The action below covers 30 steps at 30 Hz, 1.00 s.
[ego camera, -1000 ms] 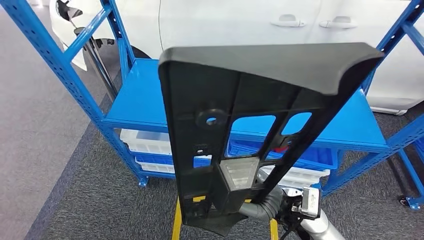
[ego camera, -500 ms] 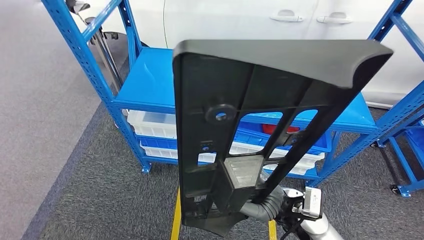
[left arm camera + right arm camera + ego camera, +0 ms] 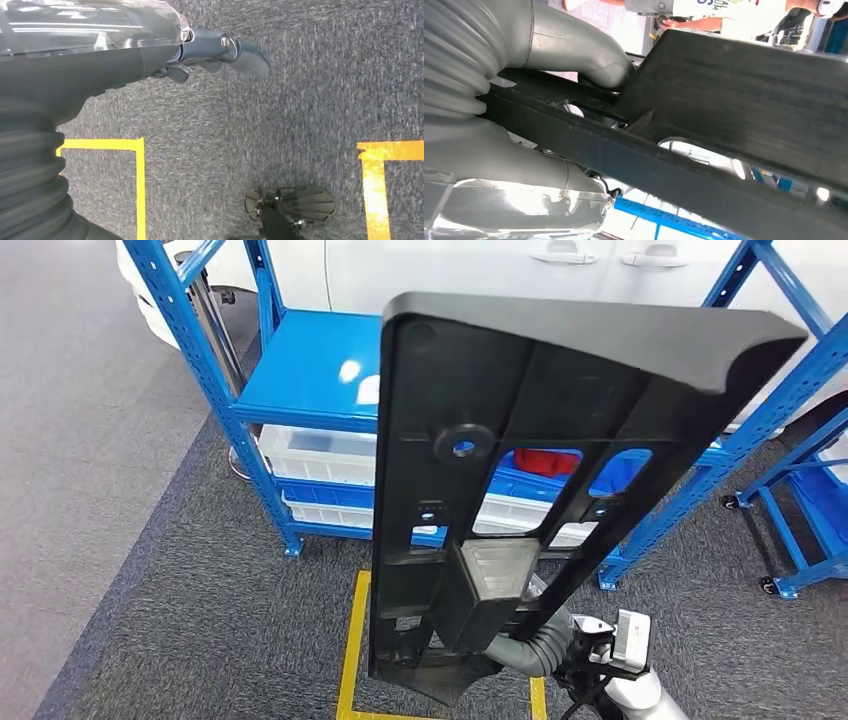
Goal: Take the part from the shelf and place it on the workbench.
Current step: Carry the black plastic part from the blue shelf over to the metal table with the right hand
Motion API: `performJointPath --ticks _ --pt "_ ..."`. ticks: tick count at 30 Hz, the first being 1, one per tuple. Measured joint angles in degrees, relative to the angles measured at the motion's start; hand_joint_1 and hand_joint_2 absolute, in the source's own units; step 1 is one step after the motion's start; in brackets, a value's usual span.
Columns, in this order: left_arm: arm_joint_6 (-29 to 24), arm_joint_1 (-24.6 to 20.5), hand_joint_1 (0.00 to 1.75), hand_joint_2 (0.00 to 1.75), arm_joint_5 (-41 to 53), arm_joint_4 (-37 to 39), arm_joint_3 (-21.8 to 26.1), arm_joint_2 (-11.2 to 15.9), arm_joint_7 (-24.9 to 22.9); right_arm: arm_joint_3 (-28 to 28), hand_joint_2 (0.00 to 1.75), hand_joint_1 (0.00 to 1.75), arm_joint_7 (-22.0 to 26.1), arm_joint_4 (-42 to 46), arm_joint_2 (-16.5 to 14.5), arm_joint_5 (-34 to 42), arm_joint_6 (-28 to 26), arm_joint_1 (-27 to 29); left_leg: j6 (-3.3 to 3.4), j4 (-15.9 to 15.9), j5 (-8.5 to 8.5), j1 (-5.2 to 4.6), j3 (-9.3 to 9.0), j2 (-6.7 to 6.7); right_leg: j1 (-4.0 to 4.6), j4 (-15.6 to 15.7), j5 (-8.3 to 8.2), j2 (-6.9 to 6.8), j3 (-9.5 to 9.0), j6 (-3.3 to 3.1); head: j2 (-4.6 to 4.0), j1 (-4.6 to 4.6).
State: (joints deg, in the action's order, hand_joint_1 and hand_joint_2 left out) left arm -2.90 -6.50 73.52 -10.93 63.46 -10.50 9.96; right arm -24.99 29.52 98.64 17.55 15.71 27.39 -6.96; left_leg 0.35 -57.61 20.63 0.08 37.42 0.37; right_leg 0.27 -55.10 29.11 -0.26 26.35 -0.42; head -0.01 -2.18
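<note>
One black part (image 3: 560, 440) upright, lower end clasped by right hand (image 3: 549, 120) thumb and fingers.

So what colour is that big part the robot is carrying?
Black, a matt plastic panel with cut-out openings, held by the right hand. The head view shows it best.

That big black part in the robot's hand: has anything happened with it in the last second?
The whole view has shifted, so the camera moved: the blue shelf now looks further off, with more carpet and a yellow floor marking showing. The black part stays upright, still held at its lower end by the right hand.
</note>
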Motion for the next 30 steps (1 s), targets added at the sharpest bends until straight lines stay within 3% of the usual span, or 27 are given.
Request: performJointPath --ticks 1,2,4,5,6,7,9,11,12,13,15,17,19,20,21,22,23,25,26,28,30 --pt "0.0 0.1 0.0 1.75 0.0 0.0 0.0 0.0 0.0 0.0 1.75 1.5 -0.1 0.0 -0.1 0.0 -0.1 0.0 -0.29 -0.8 1.23 0.0 0.43 -0.08 -0.16 0.2 -0.79 -0.1 0.51 -0.33 0.01 0.0" --pt "0.0 0.1 0.0 1.75 0.0 0.0 0.0 0.0 0.0 0.0 1.75 1.5 -0.3 0.0 -0.3 0.0 -0.4 -0.1 -0.59 -2.9 3.83 0.05 1.14 -0.17 -0.35 0.3 -1.62 -0.2 1.28 -0.64 0.01 0.0" --pt "0.0 0.1 0.0 1.75 0.0 0.0 0.0 0.0 0.0 0.0 1.75 1.5 -0.8 0.0 -0.8 -0.1 -0.7 0.0 -1.14 -9.8 9.75 0.33 2.63 -0.23 -0.3 0.1 -2.83 -0.26 3.23 -0.87 0.01 -0.01" --pt "-0.1 0.1 0.0 1.75 0.0 0.0 0.0 0.1 0.0 0.1 1.75 1.5 -1.1 0.0 -1.1 -0.2 -0.9 0.1 -1.41 -13.5 11.29 0.49 3.17 -0.23 -0.31 -0.2 -3.45 -0.28 4.31 -0.86 0.01 -0.01" --pt "-0.1 0.1 0.0 1.75 0.0 0.0 0.0 0.1 0.0 0.1 1.75 1.5 -1.2 0.1 -1.3 -0.5 -1.0 0.5 -1.61 -16.0 10.8 0.61 3.18 -0.22 -0.35 -0.4 -4.0 -0.32 5.33 -0.71 0.01 -0.01" --pt "-0.2 0.1 0.0 1.75 0.0 0.0 0.0 0.1 0.1 0.3 1.75 1.5 -1.3 0.3 -1.5 -1.0 -1.1 1.1 -1.75 -16.9 8.99 0.74 2.54 -0.21 -0.41 -0.7 -4.55 -0.39 6.34 -0.52 0.0 -0.01" --pt "-0.4 0.1 0.0 1.75 0.2 0.0 0.0 0.1 0.2 0.6 1.75 1.5 -1.3 0.9 -1.8 -1.9 -1.3 2.6 -1.89 -13.0 5.7 1.02 -1.61 -0.23 -0.55 -1.5 -5.41 -0.54 8.22 0.0 0.01 -0.01" --pt "-0.5 0.0 0.0 1.75 0.3 0.0 0.0 0.1 0.2 0.9 1.75 1.5 -1.1 1.5 -1.9 -2.4 -1.3 3.3 -1.57 -4.7 7.4 1.0 -7.47 -0.34 -0.48 -2.8 -5.95 -0.56 9.61 0.58 0.01 -0.01" --pt "-0.6 -0.1 0.0 1.75 0.4 0.0 0.0 0.1 0.3 1.0 1.75 1.5 -1.1 1.7 -2.0 -2.4 -1.2 3.4 -1.23 -1.8 8.89 0.92 -9.26 -0.38 -0.39 -3.2 -6.22 -0.53 9.97 0.89 0.01 -0.01" --pt "-0.6 -0.1 0.0 1.75 0.4 0.0 -0.1 0.1 0.2 1.2 1.75 1.5 -1.0 1.9 -2.0 -2.4 -1.2 3.5 -0.8 -0.2 9.78 0.75 -10.08 -0.4 -0.37 -3.3 -6.51 -0.51 10.18 1.23 0.0 -0.01" --pt "-0.6 0.0 0.0 1.75 0.4 0.0 -0.1 0.1 0.2 1.5 1.75 1.5 -1.0 2.1 -2.2 -2.4 -1.0 3.6 0.16 0.1 9.45 0.72 -9.74 -0.23 -0.59 -3.6 -6.73 -0.41 10.5 1.91 -0.01 -0.01" --pt "-0.7 0.1 0.0 1.75 0.4 0.0 -0.1 0.1 0.2 1.8 1.75 1.5 -1.0 2.2 -2.3 -2.4 -0.9 3.8 0.96 0.2 8.56 0.8 -9.1 -0.01 -0.89 -6.8 -4.18 -0.28 11.95 2.49 0.01 0.0" --pt "-0.7 0.1 0.0 1.75 0.4 0.0 -0.1 0.1 0.2 2.0 1.75 1.5 -1.2 2.3 -2.3 -2.5 -0.9 4.0 1.3 0.1 7.82 0.75 -8.23 0.06 -1.01 -14.4 0.49 -0.19 14.84 2.92 0.01 0.01" --pt "-0.7 0.2 0.0 1.75 0.4 0.0 -0.1 0.1 0.2 2.0 1.75 1.5 -1.3 2.3 -2.4 -2.5 -0.8 4.1 1.33 0.1 7.52 0.69 -7.82 0.08 -1.02 -18.0 2.14 -0.16 16.05 3.05 0.0 0.0" --pt "-0.7 0.3 0.0 1.75 0.5 0.0 -0.1 0.1 0.2 2.1 1.75 1.5 -1.4 2.3 -2.4 -2.5 -0.8 4.3 1.32 0.0 7.29 0.64 -7.48 0.12 -1.02 -19.9 2.74 -0.15 16.41 3.07 0.0 0.0" --pt "-0.7 0.4 0.0 1.75 0.5 0.0 -0.1 0.0 0.2 2.2 1.75 1.5 -1.5 2.3 -2.4 -2.5 -0.7 4.4 1.3 0.0 7.14 0.6 -7.26 0.19 -1.01 -19.5 2.24 -0.15 15.61 2.98 0.01 0.0" --pt "-0.7 0.4 0.0 1.75 0.5 0.0 -0.1 0.0 0.2 2.4 1.75 1.5 -1.6 2.4 -2.4 -2.5 -0.7 4.5 1.28 -0.1 7.06 0.55 -7.18 0.29 -0.98 -16.7 0.82 -0.21 13.64 2.76 0.01 -0.01" --pt "-0.7 0.4 0.0 1.75 0.6 0.0 -0.1 0.0 0.2 2.9 1.75 1.5 -1.8 2.4 -2.4 -2.4 -0.7 4.5 1.1 -0.1 7.02 0.37 -7.2 0.6 -0.55 -8.2 -2.03 -1.4 8.56 1.9 0.0 0.0" --pt "-0.7 0.4 0.0 1.75 0.7 0.0 -0.2 0.0 0.2 3.1 1.75 1.5 -1.9 2.6 -2.5 -2.4 -0.7 4.5 0.88 -0.2 6.98 0.27 -7.15 0.79 -0.23 -5.0 -2.78 -2.03 6.93 1.42 0.0 0.0" --pt "-0.6 0.4 0.0 1.75 0.9 0.0 -0.3 -0.1 0.2 3.6 1.75 1.5 -2.1 2.9 -2.5 -2.2 -0.7 4.7 0.33 -0.2 6.91 0.11 -6.98 1.39 0.32 -3.0 -2.86 -2.5 6.27 0.71 0.01 0.0" --pt "-0.6 0.3 0.0 1.75 1.1 0.0 -0.5 -0.1 0.2 4.0 1.75 1.5 -2.3 3.4 -2.5 -2.2 -0.8 5.2 -0.28 -0.1 7.03 0.08 -7.02 1.95 0.1 -2.5 -3.29 -1.7 6.42 0.12 0.01 -0.01"
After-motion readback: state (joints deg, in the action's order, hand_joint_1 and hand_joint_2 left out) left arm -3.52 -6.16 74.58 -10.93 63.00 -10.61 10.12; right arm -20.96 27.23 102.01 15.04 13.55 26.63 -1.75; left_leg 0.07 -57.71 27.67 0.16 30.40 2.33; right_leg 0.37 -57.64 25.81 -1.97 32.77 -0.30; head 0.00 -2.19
